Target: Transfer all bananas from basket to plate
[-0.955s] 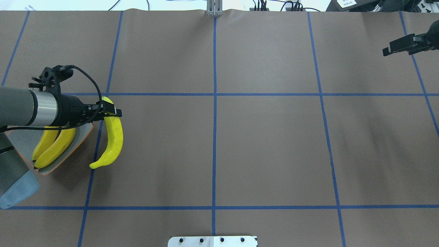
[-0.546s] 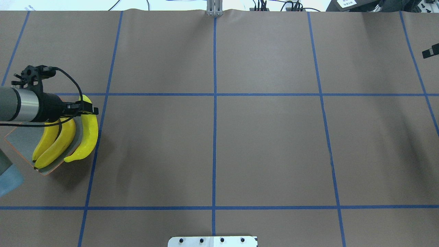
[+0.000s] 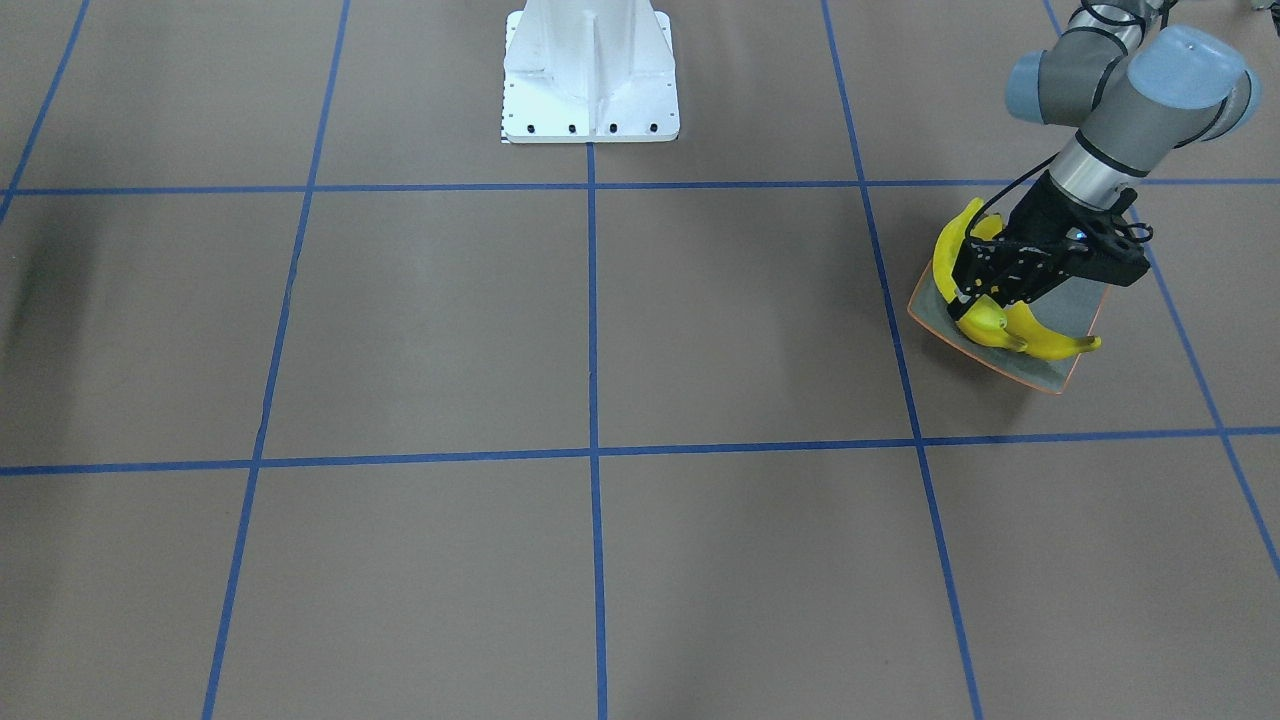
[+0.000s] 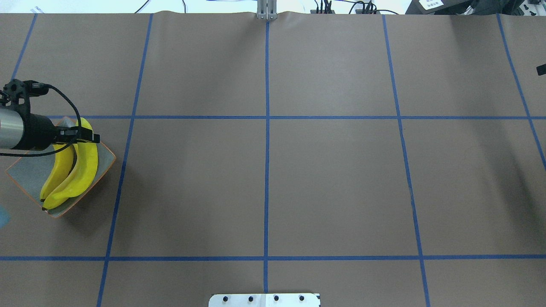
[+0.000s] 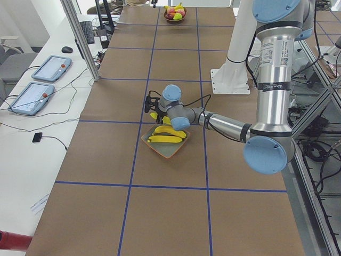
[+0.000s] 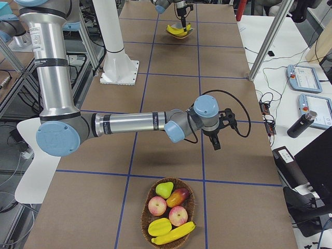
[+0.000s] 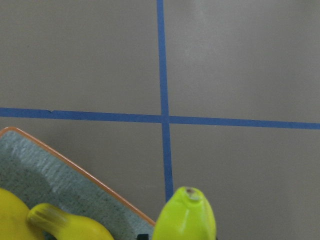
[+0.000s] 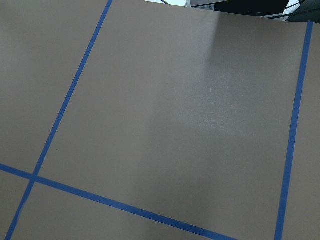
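The left gripper (image 4: 87, 137) is clamped on a banana (image 4: 88, 164) close to its upper end, and the fruit hangs over the plate (image 4: 23, 177), which sits by the bench's left edge. Two other bananas (image 4: 59, 170) lie on the plate side by side. The carried one overlaps the nearer of them, though whether it rests on it cannot be told.

The step in hand is the set-down. It would go best if the arm lowers until the banana bears on the plate or its neighbours, its curve running along theirs, and only then parts the fingers — a drop from height could roll it over the orange rim.

One more banana (image 6: 174, 233) lies in the basket (image 6: 145, 222) at the bench's right edge. The right gripper (image 6: 215, 141) hangs near it — whether wide or narrow cannot be told.
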You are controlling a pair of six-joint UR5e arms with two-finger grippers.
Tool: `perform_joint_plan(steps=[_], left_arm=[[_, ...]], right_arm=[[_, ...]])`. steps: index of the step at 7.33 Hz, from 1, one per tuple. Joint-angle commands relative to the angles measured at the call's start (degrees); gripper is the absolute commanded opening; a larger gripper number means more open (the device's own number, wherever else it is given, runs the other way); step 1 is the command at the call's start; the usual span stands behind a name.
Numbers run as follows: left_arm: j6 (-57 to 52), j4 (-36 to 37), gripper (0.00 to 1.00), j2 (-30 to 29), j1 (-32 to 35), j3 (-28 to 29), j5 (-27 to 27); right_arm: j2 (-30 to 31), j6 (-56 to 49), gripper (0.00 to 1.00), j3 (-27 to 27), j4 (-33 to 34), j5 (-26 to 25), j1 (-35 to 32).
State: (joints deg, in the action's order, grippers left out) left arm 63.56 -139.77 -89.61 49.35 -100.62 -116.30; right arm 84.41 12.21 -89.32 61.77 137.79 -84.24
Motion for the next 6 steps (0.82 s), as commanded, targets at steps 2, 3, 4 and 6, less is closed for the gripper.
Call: perform_joint_plan(steps=[2,3,4,6], left_arm=[[-0.19,-3.84,0.99,-2.14,-0.31,3.67,-0.24],[-0.28,-3.93,1.00,-2.15,0.04,3.33,-0.33],[-1.50,-3.93,1.00,-1.97,1.52,2.89,-1.20],[-5.97,-3.41,1.00,-1.80,13.68,2.97,-13.97]], right_arm=[[0.32,-0.96,1.00,0.11,0.10,-0.07,-0.75],[0.32,-0.96,1.00,0.11,0.10,-0.07,-0.92],[0.32,-0.96,1.00,0.11,0.10,0.02,-1.36],[0.75,-2.53,1.00,0.20,0.19,0.02,-1.98]])
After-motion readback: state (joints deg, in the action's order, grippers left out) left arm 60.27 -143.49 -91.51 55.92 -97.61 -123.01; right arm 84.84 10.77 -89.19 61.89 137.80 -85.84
